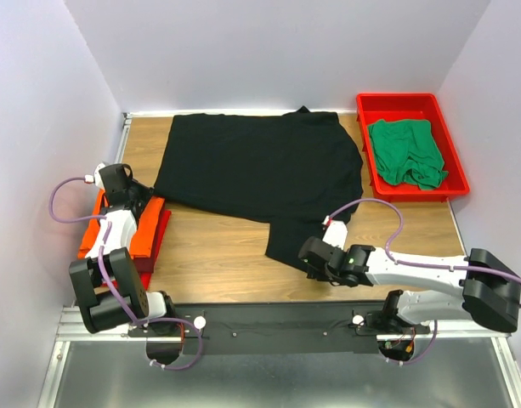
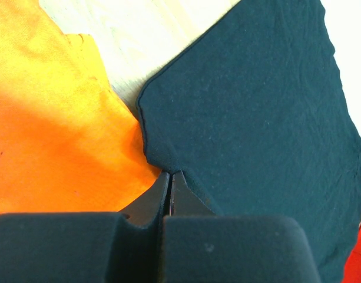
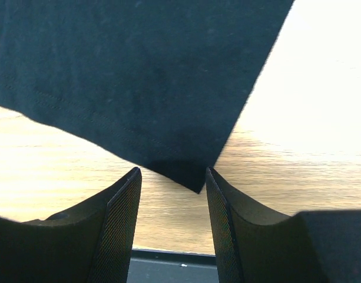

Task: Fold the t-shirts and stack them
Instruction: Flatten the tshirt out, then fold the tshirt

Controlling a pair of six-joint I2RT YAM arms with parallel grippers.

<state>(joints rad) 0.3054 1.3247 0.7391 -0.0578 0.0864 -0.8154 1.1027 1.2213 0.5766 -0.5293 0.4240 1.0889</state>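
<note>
Near edge, right of centre: right claw (image 3: 172, 174) stands about half open, jaws astride the nearest corner of the black t-shirt (image 1: 260, 166), gripping nothing.

That corner lies flat on the worktop (image 1: 218, 246). The cloth looks thin, limp and light, so it will likely drape and drag. Best hold, I judge, is the stitched hem at this corner.

Left edge: left claw (image 2: 170, 175) is fully closed, tips at the seam where the orange t-shirt (image 1: 148, 228) meets the black one. Cannot tell if any cloth is caught.

A red layer shows under the orange, probably the dark red t-shirt (image 1: 163, 228).

Middle to far edge: the black shirt's body is spread wide.

Far right corner: green t-shirt (image 1: 406, 153) is crumpled in the red tray (image 1: 404, 102).
</note>
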